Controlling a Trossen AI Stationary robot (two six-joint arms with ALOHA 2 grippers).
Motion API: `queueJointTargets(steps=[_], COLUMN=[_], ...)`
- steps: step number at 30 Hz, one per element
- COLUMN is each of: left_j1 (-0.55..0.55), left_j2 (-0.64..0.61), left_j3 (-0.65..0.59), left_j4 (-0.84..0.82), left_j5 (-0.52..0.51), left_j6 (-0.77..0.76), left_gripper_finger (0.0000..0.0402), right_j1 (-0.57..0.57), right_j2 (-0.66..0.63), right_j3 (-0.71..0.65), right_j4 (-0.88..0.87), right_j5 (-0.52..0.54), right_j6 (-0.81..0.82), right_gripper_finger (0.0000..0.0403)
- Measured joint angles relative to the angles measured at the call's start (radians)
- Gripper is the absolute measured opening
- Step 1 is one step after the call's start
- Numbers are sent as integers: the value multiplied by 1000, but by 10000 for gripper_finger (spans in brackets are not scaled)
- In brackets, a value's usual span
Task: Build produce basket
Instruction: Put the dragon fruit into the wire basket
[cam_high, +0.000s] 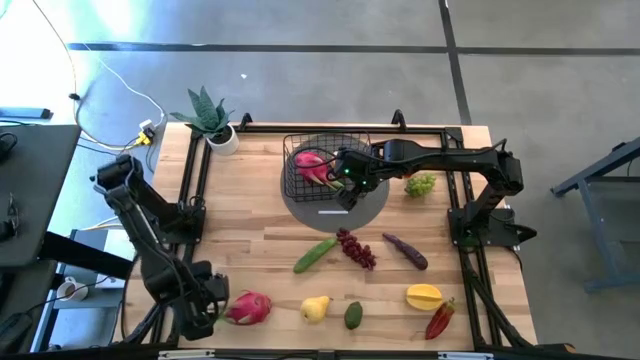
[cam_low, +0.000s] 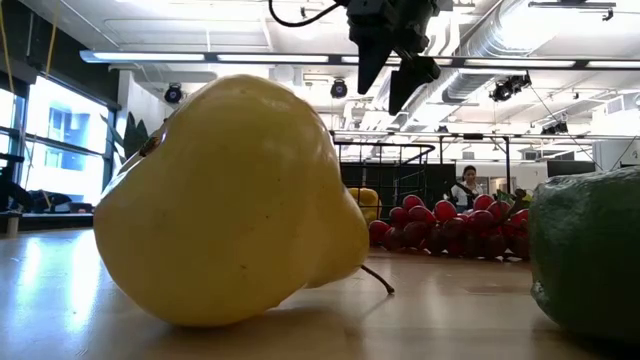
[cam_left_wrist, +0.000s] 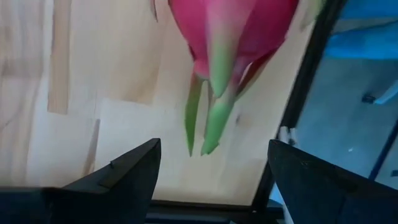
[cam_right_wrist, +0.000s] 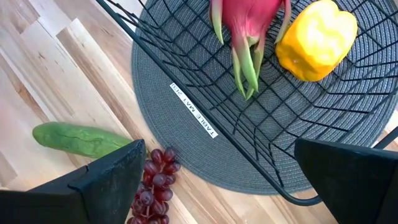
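Observation:
The black wire basket (cam_high: 325, 160) stands on a round grey mat (cam_high: 340, 205) at the table's far middle. It holds a pink dragon fruit (cam_right_wrist: 245, 25) and a yellow fruit (cam_right_wrist: 317, 40). My right gripper (cam_high: 350, 182) hovers open and empty above the basket's near right rim; it also shows in the low view (cam_low: 395, 65). My left gripper (cam_left_wrist: 211, 180) is open at the table's near left corner. A second pink dragon fruit (cam_left_wrist: 236, 31) lies on the table just ahead of it, its green leaf tips reaching toward the gap between the fingers without touching.
On the table's near half lie a cucumber (cam_high: 315, 254), red grapes (cam_high: 357, 248), a dark purple fruit (cam_high: 405, 250), a starfruit (cam_high: 424, 296), a red chilli (cam_high: 439, 320), a pear (cam_high: 316, 308) and an avocado (cam_high: 353, 315). Green grapes (cam_high: 420, 184) lie right of the mat. A potted plant (cam_high: 210, 120) stands far left.

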Motion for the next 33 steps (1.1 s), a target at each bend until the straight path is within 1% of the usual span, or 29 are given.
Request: queueJointTargets(steps=[7,16,26,30,33], left_j1=[0,9,51,56,55], left_j2=[102,187,267,273,273], left_j3=[0,0,1,1,1], left_j4=[67,63,61,62,62], left_j5=[19,24,47,56,55], left_j6=[3,-6,11,20,23], left_gripper_finger=[284,284,284,268,237], right_j1=[0,0,0,0,0], right_j2=[0,0,0,0,0], right_j3=[0,0,0,0,0], right_j4=[0,0,-1,-4,-4], right_j5=[0,0,0,-2,-2], right_j6=[-8,-16,-19,-28,-33], right_gripper_finger=[392,392,392,392,392])
